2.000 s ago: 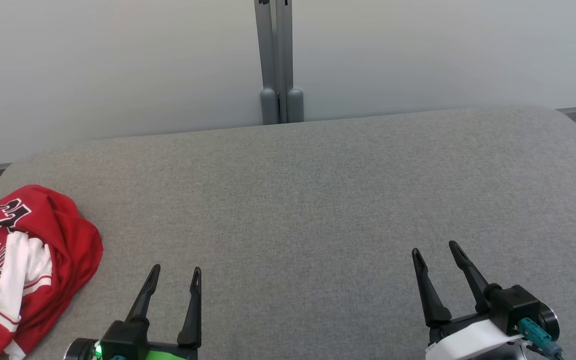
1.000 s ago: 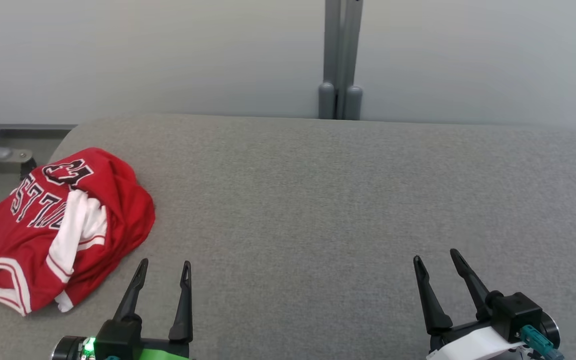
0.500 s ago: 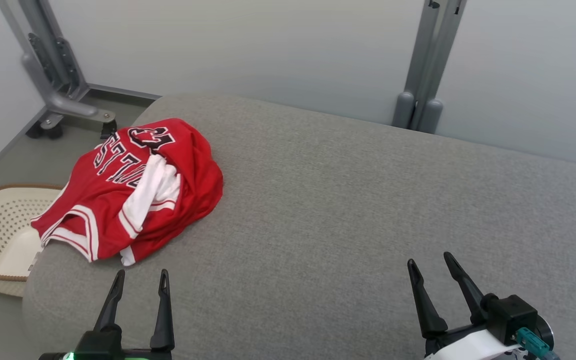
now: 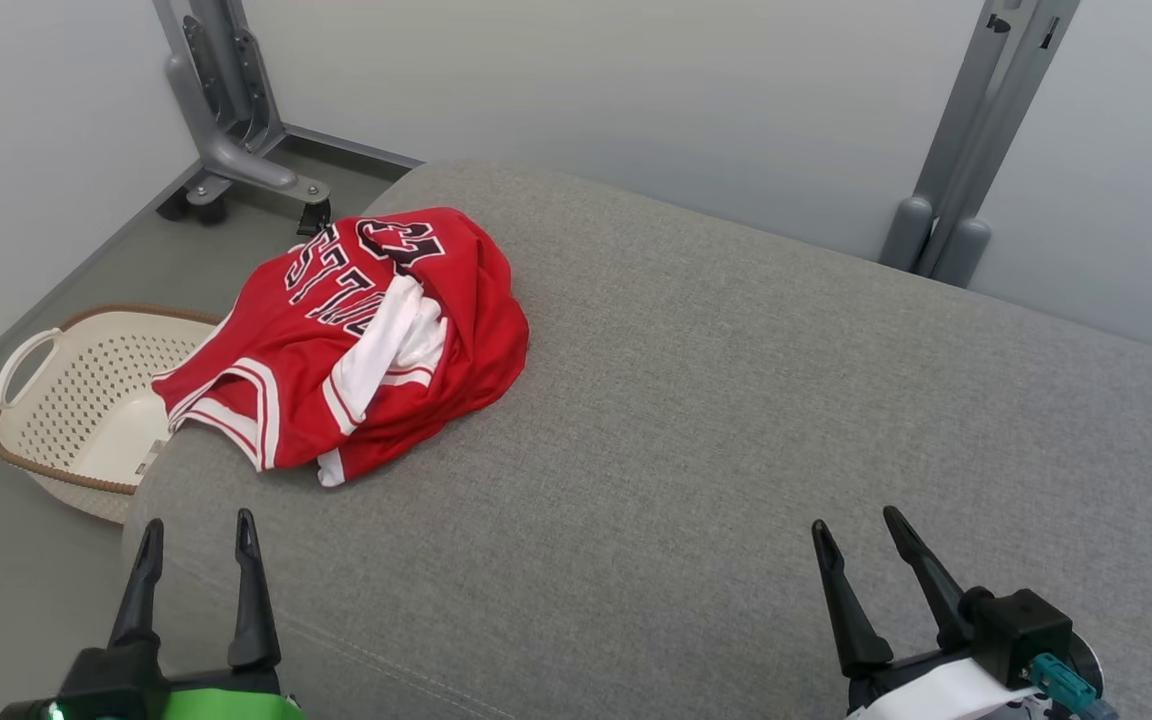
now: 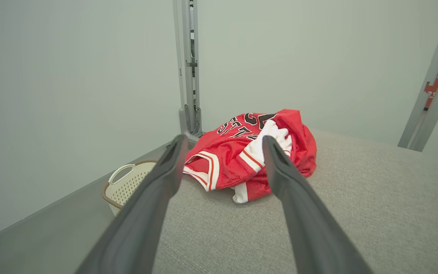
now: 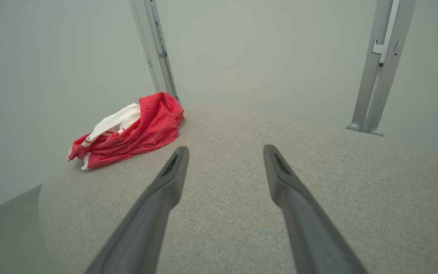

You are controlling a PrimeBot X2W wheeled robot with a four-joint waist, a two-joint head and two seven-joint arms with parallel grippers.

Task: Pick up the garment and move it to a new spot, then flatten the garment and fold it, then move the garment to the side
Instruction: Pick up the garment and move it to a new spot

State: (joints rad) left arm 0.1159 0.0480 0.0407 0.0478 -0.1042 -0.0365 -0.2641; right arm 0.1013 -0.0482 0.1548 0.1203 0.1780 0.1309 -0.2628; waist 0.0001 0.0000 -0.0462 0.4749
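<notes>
Going for the crumpled red garment [image 4: 271,365], best bet is steering the left gripper [image 4: 198,521], spread apart same as the right gripper [image 4: 854,519], onto its nearest bunched edge.

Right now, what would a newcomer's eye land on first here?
The crumpled red jersey with white trim, lying at the far left end of the grey cushion. Beside that end, a cream perforated basket sits on the floor. The left pincer and right pincer hang open, clear of it.
</notes>
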